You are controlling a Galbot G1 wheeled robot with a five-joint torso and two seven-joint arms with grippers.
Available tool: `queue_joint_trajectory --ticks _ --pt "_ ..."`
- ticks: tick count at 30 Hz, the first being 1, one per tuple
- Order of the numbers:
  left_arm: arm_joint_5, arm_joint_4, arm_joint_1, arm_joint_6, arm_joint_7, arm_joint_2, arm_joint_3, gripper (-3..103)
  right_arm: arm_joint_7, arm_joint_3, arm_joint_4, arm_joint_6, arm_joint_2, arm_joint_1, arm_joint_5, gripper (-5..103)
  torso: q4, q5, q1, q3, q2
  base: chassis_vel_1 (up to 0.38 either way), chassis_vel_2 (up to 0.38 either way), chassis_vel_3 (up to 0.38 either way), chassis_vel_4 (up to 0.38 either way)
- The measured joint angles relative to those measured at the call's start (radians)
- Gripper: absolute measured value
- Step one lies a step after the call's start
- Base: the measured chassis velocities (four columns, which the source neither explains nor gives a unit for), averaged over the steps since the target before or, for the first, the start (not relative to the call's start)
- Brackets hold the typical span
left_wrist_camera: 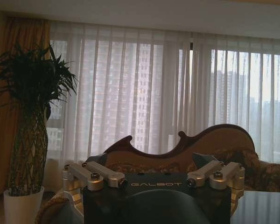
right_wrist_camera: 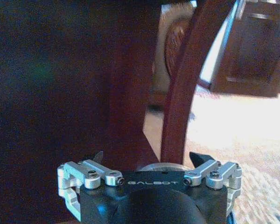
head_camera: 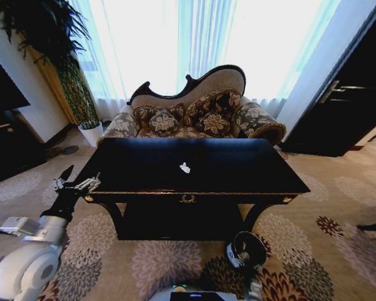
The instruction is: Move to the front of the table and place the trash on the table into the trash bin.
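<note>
Sheer curtains point(head_camera: 194, 37) and a patterned sofa point(head_camera: 194, 116) close the far side of the room in the head view; before the sofa stands the table point(head_camera: 238, 166), glossy black with gold trim, seen from its front edge; one white tissue wad point(head_camera: 185, 168) lies near the middle of the tabletop; the trash bin point(head_camera: 247, 251) sits on the floral carpet point(head_camera: 313, 226) just in front of the table, toward the robot's right, with something pale inside it; the left gripper point(head_camera: 78, 182) is raised beside the table's front left corner, its fingers spread apart and empty; a potted plant point(head_camera: 69, 75) stands at far left.

Left wrist view: the gripper's linkages frame the sofa back, the curtains and the plant in its white pot point(left_wrist_camera: 22, 205); its dark fingertips show wide apart.

Right wrist view: the right gripper point(right_wrist_camera: 147, 161) is low, directly before a curved table leg point(right_wrist_camera: 182, 93), with a pale rim showing just past its body; its dark fingertips point(right_wrist_camera: 198, 158) stand wide apart, holding nothing.
</note>
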Motion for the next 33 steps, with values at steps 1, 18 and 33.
queue_joint_trajectory --ticks 1,18,33 --pt "0.0 0.0 0.0 0.0 0.0 0.0 0.0 100 -0.017 0.006 0.035 0.02 0.003 -0.023 -0.007 100 0.0 0.0001 0.0 0.0 0.0 0.0 0.0 0.0 0.0" --pt "0.0 0.0 0.0 0.0 0.0 0.0 0.0 100 -0.041 0.129 0.596 0.096 0.056 -0.387 0.008 100 0.0 0.0001 0.0 0.0 0.0 0.0 0.0 0.0 0.0" --pt "0.0 0.0 0.0 0.0 0.0 0.0 0.0 100 -0.04 0.249 1.01 -0.014 0.053 -0.524 0.09 100 0.0 0.0 0.0 0.0 0.0 0.0 0.0 0.0 0.0"
